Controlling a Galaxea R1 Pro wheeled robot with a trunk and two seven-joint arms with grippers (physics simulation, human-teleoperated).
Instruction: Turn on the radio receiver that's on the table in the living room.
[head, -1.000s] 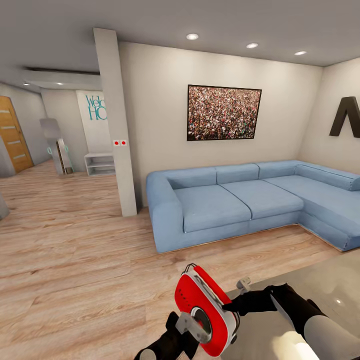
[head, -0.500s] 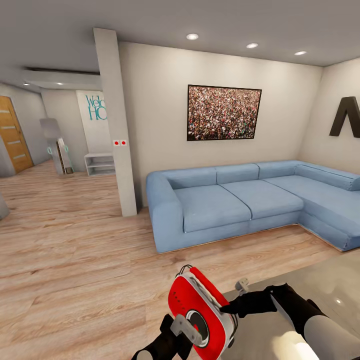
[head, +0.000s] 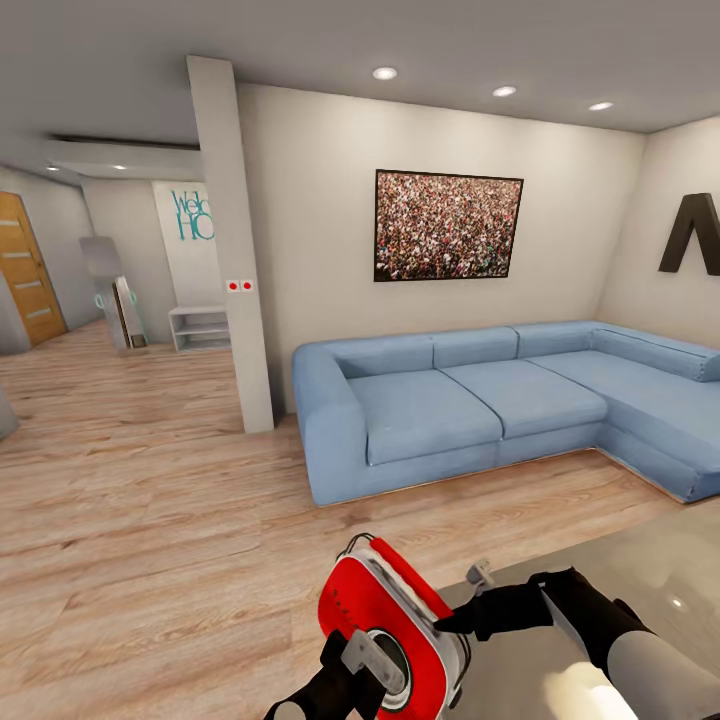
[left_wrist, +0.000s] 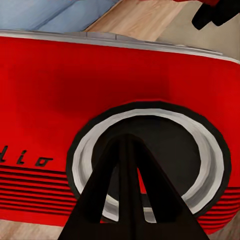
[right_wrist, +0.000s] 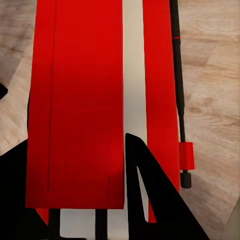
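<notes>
The radio receiver (head: 385, 630) sits clamped in the right gripper (head: 455, 612) at the table (head: 660, 580) edge, tilted. The left gripper (head: 372, 655), fingers pressed together, touches its round dial (left_wrist: 150, 160). Both arms reach forward, the sofa (head: 500, 400) well beyond.

Radio receiver (head: 375, 610): smooth red plastic shell, slight sheen, white trim strip, silver-grey dial ring. Desk (head: 660, 570): glossy grey-brown top, reflects ceiling lights. Floor (head: 130, 520): light wood planks, visible grain, low sheen. Sofa (head: 480, 400): matt blue cloth, soft-looking. Walls (head: 310, 250): matt beige paint. Right gripper (head: 452, 618): matt black casing, grey metal-looking fittings.
</notes>
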